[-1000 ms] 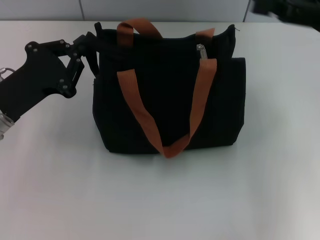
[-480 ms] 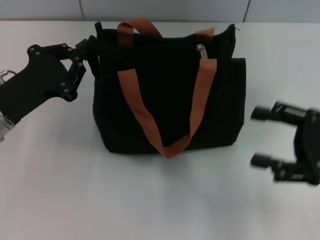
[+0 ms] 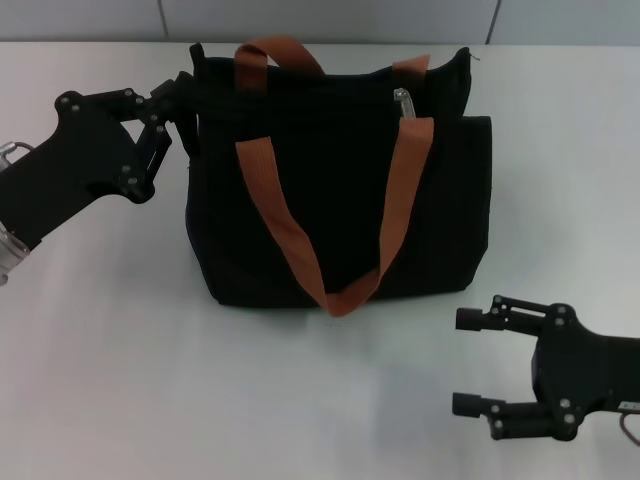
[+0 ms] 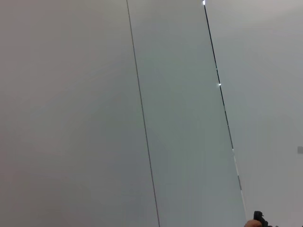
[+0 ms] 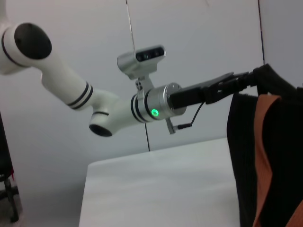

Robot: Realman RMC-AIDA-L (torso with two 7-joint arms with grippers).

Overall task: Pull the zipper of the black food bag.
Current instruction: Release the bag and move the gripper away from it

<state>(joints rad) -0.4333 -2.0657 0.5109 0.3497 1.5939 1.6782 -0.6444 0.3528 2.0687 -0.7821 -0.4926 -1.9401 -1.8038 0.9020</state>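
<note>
The black food bag (image 3: 340, 200) stands upright on the white table, with one orange-brown strap (image 3: 280, 230) hanging in a loop over its front. The zipper (image 3: 402, 100), a small silver tab, sits on the top zip line towards the bag's right end. My left gripper (image 3: 188, 105) is shut on the bag's upper left corner; the right wrist view shows it (image 5: 248, 78) holding that corner of the bag (image 5: 279, 142). My right gripper (image 3: 462, 362) is open and empty, low over the table in front of and to the right of the bag, apart from it.
The white table (image 3: 150, 380) runs wide in front of and beside the bag. A grey panelled wall (image 3: 330, 18) stands behind it. The left wrist view shows only wall (image 4: 142, 113) and a sliver of the bag at the frame's edge.
My right gripper has swept from the far right corner down past the bag's right side to the near right of the table. The left gripper and the bag have hardly moved.
</note>
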